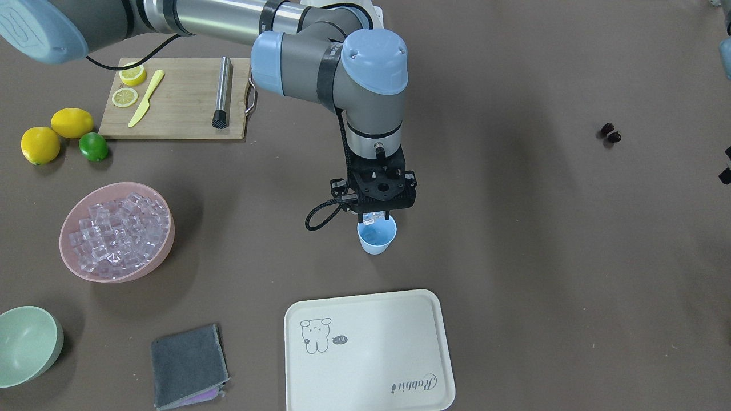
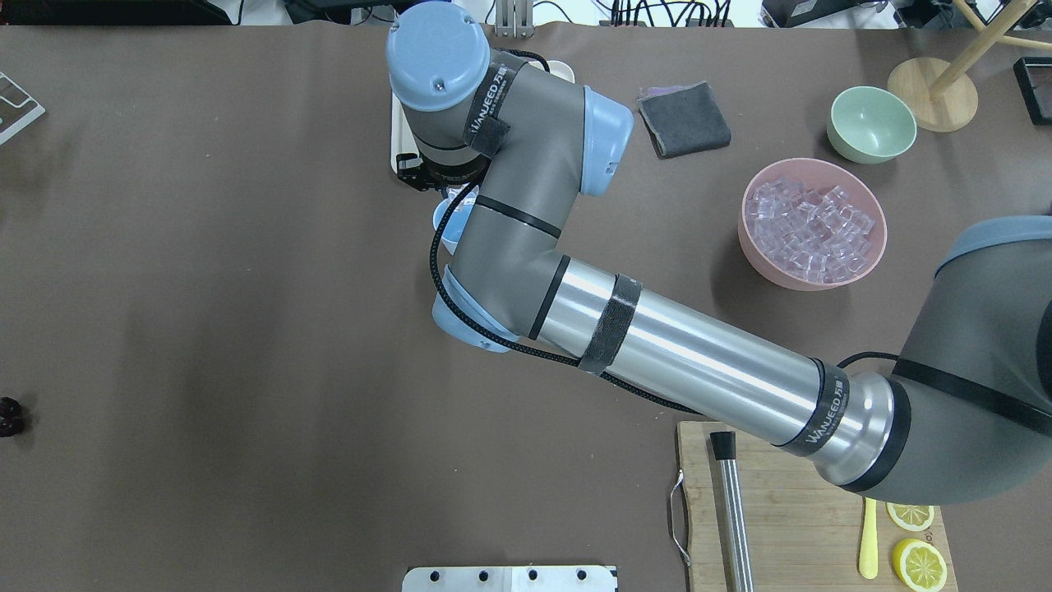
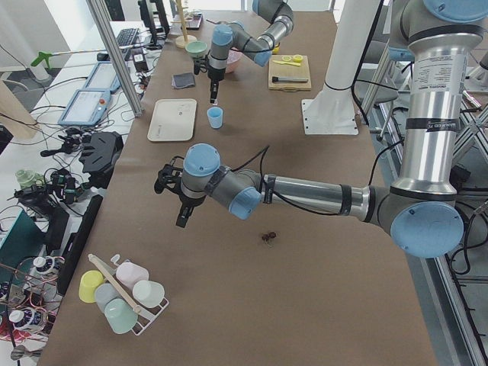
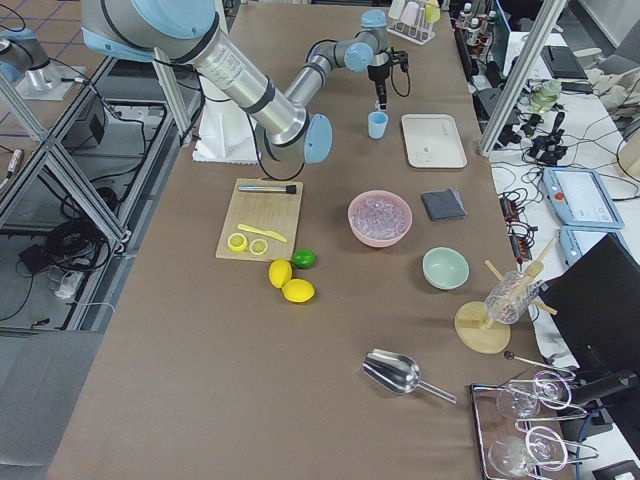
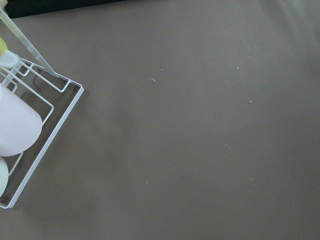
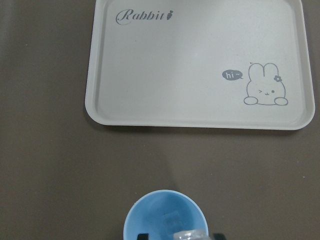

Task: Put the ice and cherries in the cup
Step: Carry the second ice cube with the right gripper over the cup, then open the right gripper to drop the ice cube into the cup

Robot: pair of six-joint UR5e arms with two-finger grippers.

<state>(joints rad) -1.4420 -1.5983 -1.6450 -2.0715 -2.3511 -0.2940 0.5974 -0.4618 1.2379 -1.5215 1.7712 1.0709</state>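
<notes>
Front view: the right gripper (image 1: pixel 376 218) hangs over the cup (image 1: pixel 377 238), jaws pinching one ice cube (image 1: pixel 374 216), judged hard, light and slippery, best gripped on flat faces; right wrist view: cube apparently above the cup's mouth; left view: the left gripper (image 3: pixel 183 219) is spread.

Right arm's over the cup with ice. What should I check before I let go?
1. Ice cube held between the right gripper fingers: ok.
2. Cube above the mouth of the cup: ok, though it sits towards the rim in the wrist view.
3. Cup upright on the table: ok.
4. Room left in the cup: ok.
5. Cherries lying out in the open for the later pick: ok.
6. Left gripper open and ready: ok.
</notes>
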